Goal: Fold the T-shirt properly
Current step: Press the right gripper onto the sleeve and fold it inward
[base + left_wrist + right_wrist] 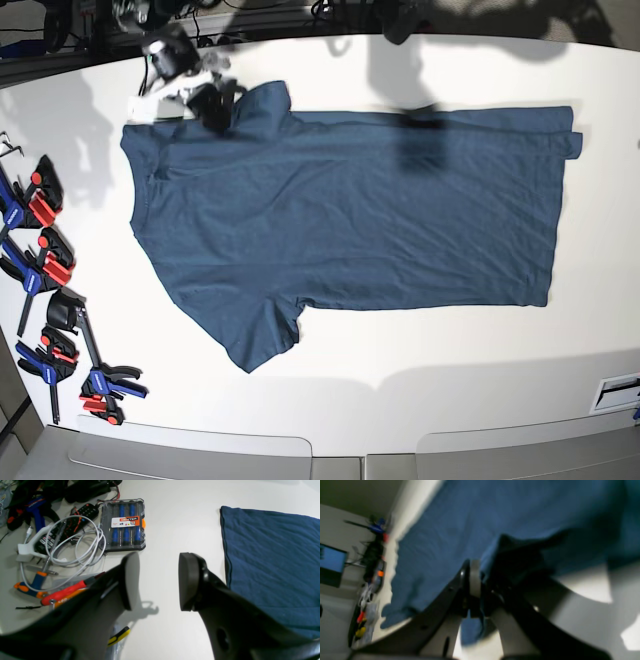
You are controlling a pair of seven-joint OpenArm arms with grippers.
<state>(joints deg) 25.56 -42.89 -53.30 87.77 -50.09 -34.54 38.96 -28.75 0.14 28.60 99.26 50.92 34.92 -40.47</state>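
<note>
Clamps [45,262]: a row of them along the table's left edge, clear of the cloth.
Right gripper [480,587]: jaws closed on a fold of blue cloth; in the base view it sits at the top sleeve near the collar end [205,100].
T-shirt [350,220]: spread flat across the white table [400,360], collar to the left, hem to the right, lower sleeve [262,335] sticking out.
Progress: judging by this, the top side is already folded in over the body; the lower side remains to be folded.
Left gripper [158,580]: jaws partly open, empty, over bare table beside the cloth's edge [272,555].
Clutter: screwdriver box [123,525] and white cable [75,542] lie off to its side.
</note>
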